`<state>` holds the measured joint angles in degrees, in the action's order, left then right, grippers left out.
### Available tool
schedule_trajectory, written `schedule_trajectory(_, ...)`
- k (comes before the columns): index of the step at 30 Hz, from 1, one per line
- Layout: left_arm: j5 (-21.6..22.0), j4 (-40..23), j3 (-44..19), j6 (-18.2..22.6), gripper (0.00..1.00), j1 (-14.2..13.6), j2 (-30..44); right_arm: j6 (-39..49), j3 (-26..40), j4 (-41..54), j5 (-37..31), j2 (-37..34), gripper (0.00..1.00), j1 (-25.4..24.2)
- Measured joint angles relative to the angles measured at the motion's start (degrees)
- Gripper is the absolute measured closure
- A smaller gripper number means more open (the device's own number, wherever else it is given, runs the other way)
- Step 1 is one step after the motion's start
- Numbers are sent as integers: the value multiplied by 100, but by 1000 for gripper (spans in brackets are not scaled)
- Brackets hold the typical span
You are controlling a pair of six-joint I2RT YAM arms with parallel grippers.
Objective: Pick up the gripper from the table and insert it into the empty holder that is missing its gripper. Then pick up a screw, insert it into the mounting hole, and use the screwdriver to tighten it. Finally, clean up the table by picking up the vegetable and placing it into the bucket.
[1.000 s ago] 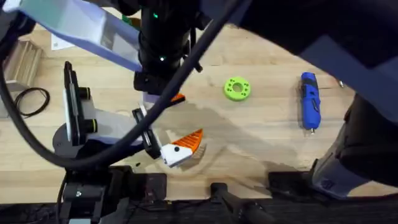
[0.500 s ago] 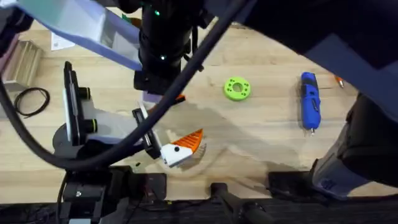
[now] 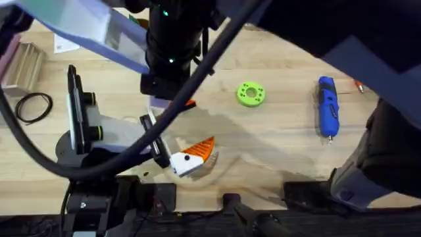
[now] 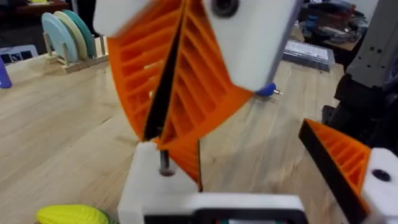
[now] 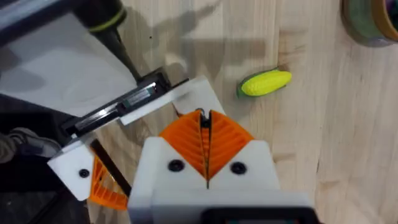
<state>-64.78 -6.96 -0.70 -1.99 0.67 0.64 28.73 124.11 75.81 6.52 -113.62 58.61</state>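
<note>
**Right fingers clenched over the claw, corn loose on the table**

In my right wrist view, the right gripper (image 5: 205, 146) has its orange pads closed on a screw, just above the white holder (image 5: 134, 106). The corn (image 5: 266, 82) lies on the wood at the upper right of that frame, apart from everything, with the bucket (image 5: 372, 20) in the top right corner. Overhead, the screwdriver (image 3: 327, 105) lies at the right, the green disc (image 3: 250, 93) centre. The left gripper's fingers stand apart.
</note>
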Motion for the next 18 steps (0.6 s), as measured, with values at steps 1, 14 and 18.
schedule_trajectory(1, -1, 0, -1, -1, 15, 0, -1, 0, 0, 0, 0, 0, 996, 0)
schedule_trajectory(14, -1, 0, 0, -1, 15, 0, 0, 0, -37, -35, 0, 0, 996, 0)
schedule_trajectory(18, -1, 0, -1, -1, 15, 0, -1, 0, -51, -37, 0, 0, 996, 0)
